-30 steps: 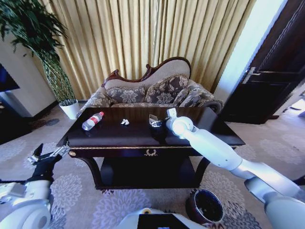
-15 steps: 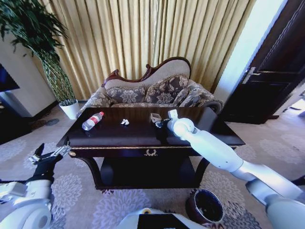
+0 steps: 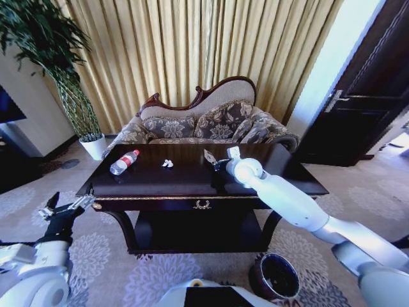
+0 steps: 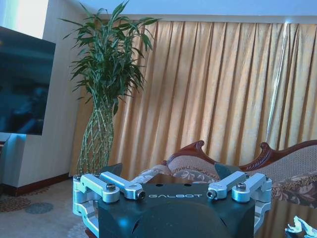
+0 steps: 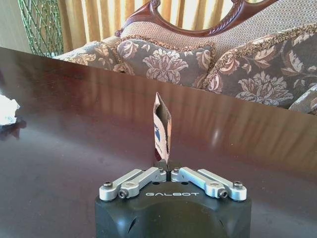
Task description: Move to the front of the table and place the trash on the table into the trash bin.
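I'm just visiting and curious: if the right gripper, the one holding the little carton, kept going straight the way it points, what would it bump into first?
Probably the sofa. The right gripper, shut on the carton, points across the table; the tabletop ahead looks free, then come the cushions, though depth is hard to judge.

Lighting: bright daylight through curtains; glare streaks on table; head view edges bowed; wrist views sharp.

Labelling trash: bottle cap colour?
Red cap on the clear bottle, best in the head view.
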Robot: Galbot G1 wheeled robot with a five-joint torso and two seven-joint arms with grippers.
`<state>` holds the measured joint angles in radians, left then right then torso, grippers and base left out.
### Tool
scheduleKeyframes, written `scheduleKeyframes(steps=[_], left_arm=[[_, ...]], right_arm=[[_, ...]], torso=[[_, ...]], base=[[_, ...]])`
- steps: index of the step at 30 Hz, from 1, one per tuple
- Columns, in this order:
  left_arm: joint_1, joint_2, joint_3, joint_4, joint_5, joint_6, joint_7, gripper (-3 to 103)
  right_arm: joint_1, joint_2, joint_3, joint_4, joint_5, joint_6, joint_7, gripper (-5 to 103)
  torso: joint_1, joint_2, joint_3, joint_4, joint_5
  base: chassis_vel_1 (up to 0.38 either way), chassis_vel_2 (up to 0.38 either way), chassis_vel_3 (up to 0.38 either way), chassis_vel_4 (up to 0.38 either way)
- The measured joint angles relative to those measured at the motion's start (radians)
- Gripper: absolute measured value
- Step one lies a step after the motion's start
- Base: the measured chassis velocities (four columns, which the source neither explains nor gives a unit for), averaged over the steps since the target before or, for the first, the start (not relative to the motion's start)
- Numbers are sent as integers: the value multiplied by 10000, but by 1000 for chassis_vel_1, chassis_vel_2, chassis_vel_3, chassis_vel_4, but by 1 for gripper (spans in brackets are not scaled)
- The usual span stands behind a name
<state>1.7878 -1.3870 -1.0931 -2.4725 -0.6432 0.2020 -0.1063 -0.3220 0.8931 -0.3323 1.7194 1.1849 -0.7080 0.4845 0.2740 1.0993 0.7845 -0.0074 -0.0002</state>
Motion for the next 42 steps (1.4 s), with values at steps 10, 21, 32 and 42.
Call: scheduleKeyframes(steps=[10, 21, 32, 42], left_arm=[[-7, 0, 1, 17, -10, 0, 3, 100], [-32, 27, 11, 75, -12, 0, 4, 100], [-113, 198, 35, 226, -30, -14, 26, 100], [-361, 643, 45, 711, -122, -25, 128, 100]], right_arm=[[-14, -11, 1, 54, 25, 10, -33, 0], [-416, -224, 610, 442, -251, 1660, -395, 0], [-2514, -1509, 3341, 1814, -1336, 2190, -1191, 0], [-6274, -1954, 6995, 2383, -2475, 3068, -1945, 0]], torso=[[0, 0, 0, 0, 0], [0, 0, 0, 2, 0], [0, 0, -1, -2, 0], [-1, 1, -1, -2, 1]], base=[[0, 0, 0, 0], [0, 0, 0, 0], [0, 0, 0, 0], [0, 0, 0, 0]])
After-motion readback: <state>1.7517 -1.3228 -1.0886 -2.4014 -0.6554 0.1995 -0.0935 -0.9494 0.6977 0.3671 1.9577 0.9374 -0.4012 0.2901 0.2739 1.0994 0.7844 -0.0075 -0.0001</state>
